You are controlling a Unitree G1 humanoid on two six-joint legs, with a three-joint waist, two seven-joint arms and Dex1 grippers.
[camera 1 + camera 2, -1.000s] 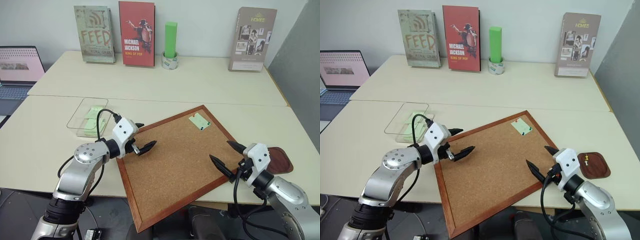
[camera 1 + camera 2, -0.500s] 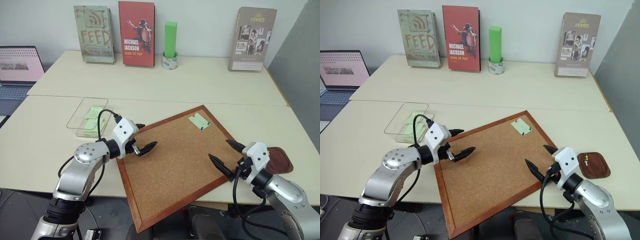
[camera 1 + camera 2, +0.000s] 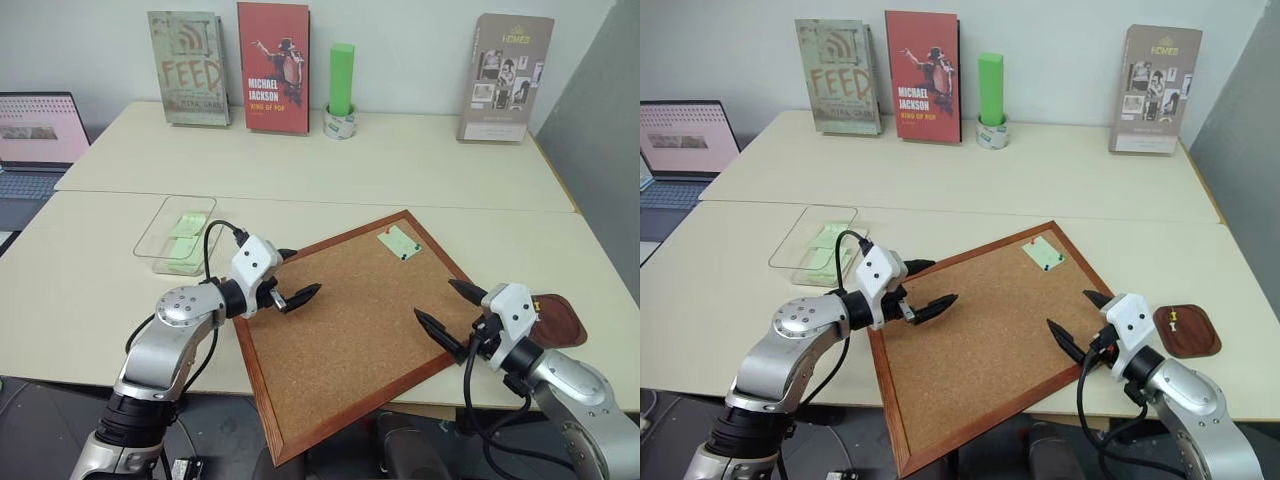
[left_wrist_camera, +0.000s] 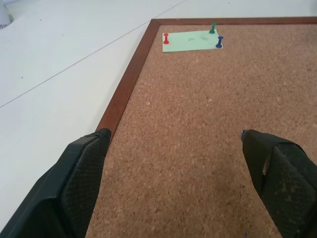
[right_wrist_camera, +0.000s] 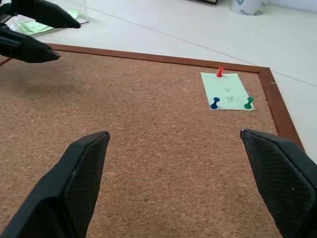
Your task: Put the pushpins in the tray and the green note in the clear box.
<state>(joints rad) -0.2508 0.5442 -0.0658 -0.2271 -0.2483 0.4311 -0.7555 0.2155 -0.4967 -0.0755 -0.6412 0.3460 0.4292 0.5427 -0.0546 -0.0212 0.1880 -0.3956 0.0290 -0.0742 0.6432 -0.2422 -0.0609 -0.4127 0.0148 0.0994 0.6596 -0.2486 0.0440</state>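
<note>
corkboard (image 3: 350, 320) grainy, wood-framed | green note (image 5: 227, 91) 3 pushpins (image 5: 220, 72) | left hand (image 3: 296, 279), right hand (image 3: 451, 315) spread, empty

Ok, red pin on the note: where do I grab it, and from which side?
Grip the red pin by its plastic head, coming from above and pulling straight up off the corkboard. It stands upright at the middle of a short edge of the green note, next to the frame, so a side approach is cramped.
</note>
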